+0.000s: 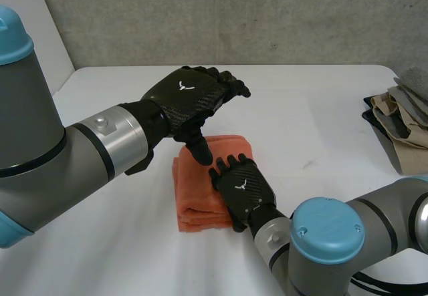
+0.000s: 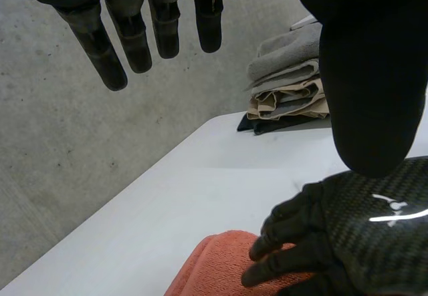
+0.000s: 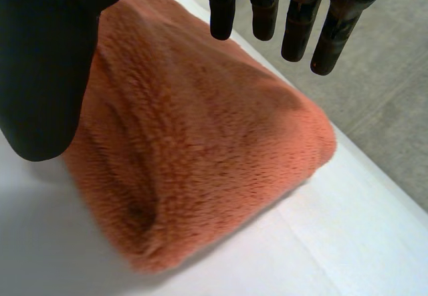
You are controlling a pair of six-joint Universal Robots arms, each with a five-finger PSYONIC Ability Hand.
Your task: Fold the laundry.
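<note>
- Shows orange fleece towel (image 1: 197,202) folded into a thick block mid white bench (image 1: 321,102); seems nearly done, only flattening or stacking left.
- Rests right hand (image 1: 242,188) flat on its 3 o'clock side, fingers straight, gripping nothing.
- Holds left hand (image 1: 187,95) above its 12 o'clock edge, fingers relaxed, empty.
- Leaves bare bench all round; keeps pile of folded beige and grey clothes (image 1: 401,115) well apart at 3 o'clock.
</note>
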